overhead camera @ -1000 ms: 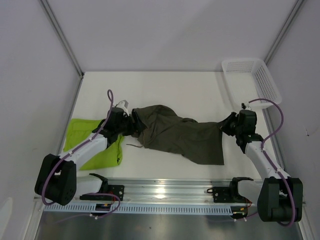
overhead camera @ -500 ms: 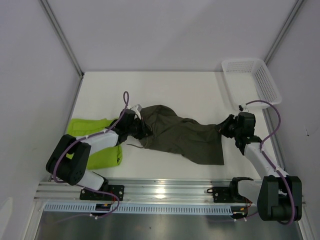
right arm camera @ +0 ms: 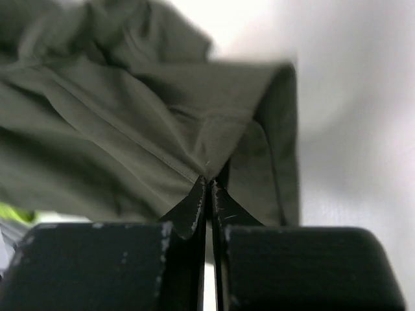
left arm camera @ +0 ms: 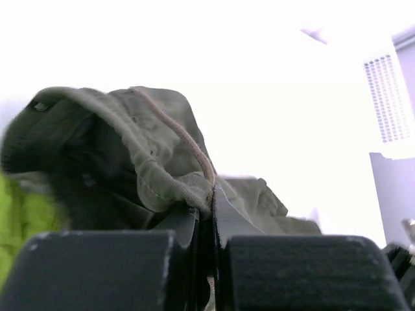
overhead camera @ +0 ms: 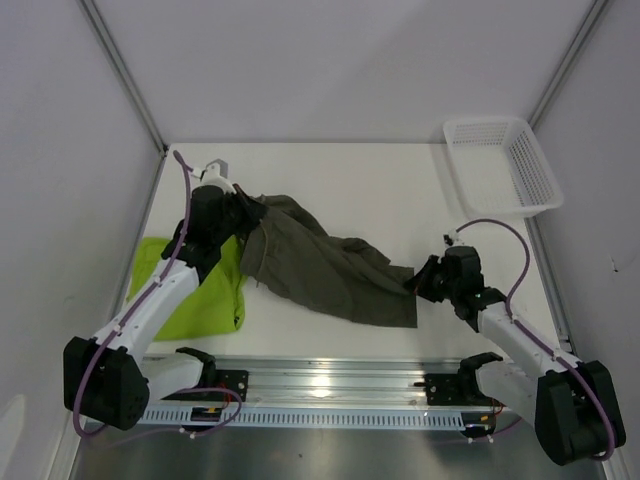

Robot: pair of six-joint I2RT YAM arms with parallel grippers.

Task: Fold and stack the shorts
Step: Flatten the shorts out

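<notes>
Top external: we see olive shorts (overhead camera: 320, 265) strung diagonally — left gripper (overhead camera: 245, 212) clamps the far end, right gripper (overhead camera: 413, 284) the near.

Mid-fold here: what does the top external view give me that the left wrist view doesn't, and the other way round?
Top external only: the right gripper shut on the olive shorts at their right end. Left wrist only: close up, the left gripper clamped on their corded edge. Both: olive shorts, lime shorts, white basket.
</notes>
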